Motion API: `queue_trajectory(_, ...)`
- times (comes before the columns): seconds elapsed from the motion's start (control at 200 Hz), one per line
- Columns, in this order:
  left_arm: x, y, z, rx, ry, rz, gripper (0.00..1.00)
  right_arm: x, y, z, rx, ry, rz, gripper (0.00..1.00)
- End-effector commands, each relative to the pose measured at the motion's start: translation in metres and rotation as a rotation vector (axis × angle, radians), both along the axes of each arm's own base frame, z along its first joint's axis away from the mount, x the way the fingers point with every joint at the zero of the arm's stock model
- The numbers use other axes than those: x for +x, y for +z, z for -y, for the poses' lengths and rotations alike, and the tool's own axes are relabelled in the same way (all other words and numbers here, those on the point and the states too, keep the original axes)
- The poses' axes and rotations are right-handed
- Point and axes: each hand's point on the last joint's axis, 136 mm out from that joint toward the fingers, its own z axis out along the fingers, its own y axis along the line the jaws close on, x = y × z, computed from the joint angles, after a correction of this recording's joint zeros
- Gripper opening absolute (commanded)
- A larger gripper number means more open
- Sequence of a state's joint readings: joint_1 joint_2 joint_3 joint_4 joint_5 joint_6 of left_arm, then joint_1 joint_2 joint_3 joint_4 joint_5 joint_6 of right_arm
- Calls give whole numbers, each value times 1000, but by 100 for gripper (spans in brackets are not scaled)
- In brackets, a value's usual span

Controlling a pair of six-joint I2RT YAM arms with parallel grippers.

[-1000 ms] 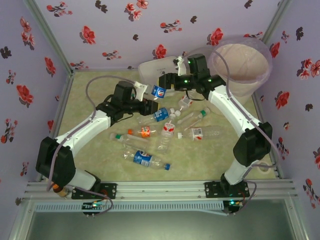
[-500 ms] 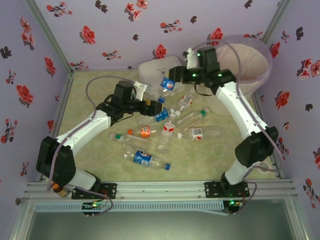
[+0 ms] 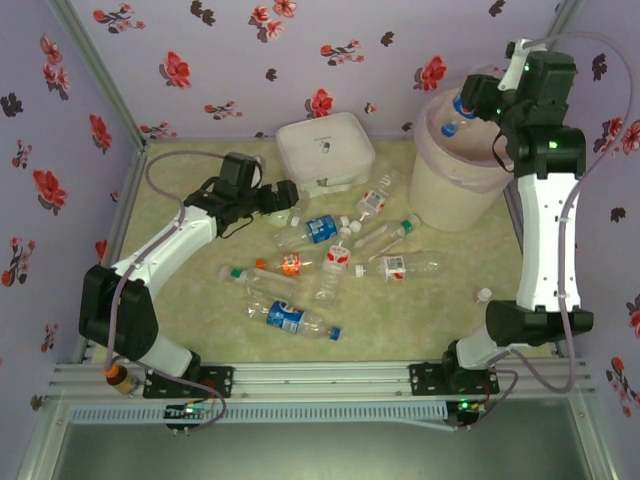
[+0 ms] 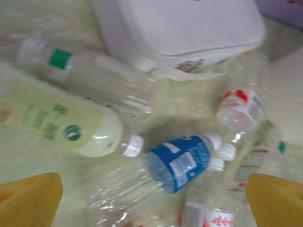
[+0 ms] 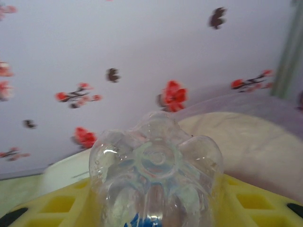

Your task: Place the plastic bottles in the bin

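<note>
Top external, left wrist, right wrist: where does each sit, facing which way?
Top external: above and behind the bases, looking down on the table; both arms show.
Left wrist: on the left arm, facing down at blue bottle and box; open jaws at bottom corners.
Right wrist: raised, facing the wall past held bottle and bin; jaws beneath.
Shared: top and left wrist see blue bottle and box.

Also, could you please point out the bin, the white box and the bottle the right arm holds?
bin (image 3: pixel 455 200): top external view, outer white wall.
white box (image 3: pixel 325 148): top external view, middle of lid.
held bottle (image 5: pixel 155 175): right wrist view, clear moulded base.
</note>
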State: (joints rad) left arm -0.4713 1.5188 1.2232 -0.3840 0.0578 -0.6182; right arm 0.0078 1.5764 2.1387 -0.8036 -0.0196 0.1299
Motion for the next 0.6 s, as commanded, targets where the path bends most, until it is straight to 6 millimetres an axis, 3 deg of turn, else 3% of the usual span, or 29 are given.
queue_trajectory(0.0, -3, -13, -35, 95, 205, -74, 100, 28, -44, 40, -181, -154, -154, 0)
queue_trajectory(0.12, -9, -25, -52, 136, 303, -123, 100, 53, -73, 56, -234, -196, -254, 0)
queue_trajectory(0.24, -15, -31, -54, 138, 316, -140, 100, 74, -109, 66, -249, -203, -368, 0)
queue_trajectory(0.6, -10, -39, -54, 145, 381, -171, 100, 105, -230, 69, -241, -117, -650, 0)
